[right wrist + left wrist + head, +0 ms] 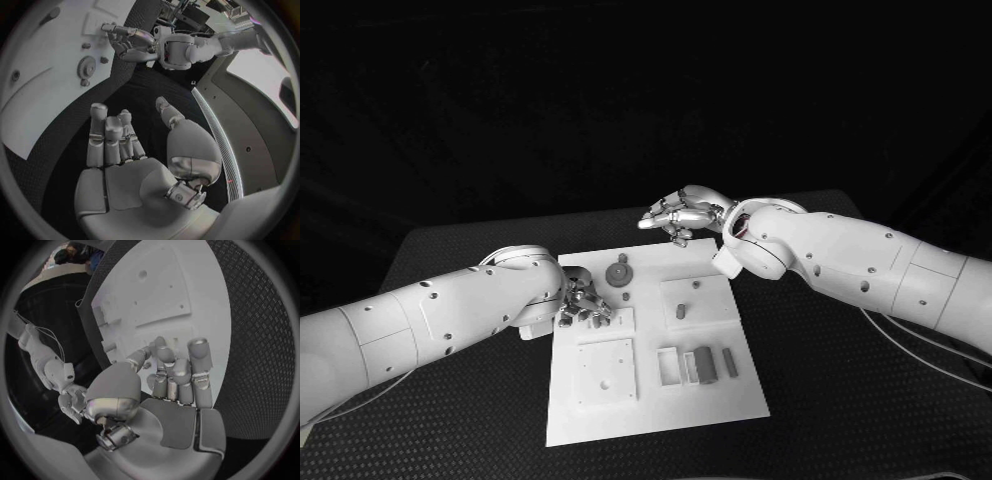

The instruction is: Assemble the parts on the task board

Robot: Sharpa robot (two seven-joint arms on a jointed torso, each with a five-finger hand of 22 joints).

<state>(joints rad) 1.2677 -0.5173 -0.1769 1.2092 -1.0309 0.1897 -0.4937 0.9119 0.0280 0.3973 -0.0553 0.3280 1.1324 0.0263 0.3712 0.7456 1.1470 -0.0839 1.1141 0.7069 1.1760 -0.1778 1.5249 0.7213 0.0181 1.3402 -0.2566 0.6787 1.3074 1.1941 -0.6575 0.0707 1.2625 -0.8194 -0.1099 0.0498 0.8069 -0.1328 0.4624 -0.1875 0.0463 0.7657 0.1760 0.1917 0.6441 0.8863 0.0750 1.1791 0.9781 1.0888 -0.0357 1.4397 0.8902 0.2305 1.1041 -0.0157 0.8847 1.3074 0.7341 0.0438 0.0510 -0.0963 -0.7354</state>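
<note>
On task board [733,395], one gear [619,272], two hands

table [473,250]: black, textured top | backdrop [589,100]: dark, behind the table

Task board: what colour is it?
White; the task board stands out against the black table, best in the head view.

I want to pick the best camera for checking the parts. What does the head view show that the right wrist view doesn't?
Head view alone: the rectangular parts on the board's near half. Right wrist view alone: the right hand from the palm side, holding nothing. Both: the task board, the gear and the left hand over the board.
</note>
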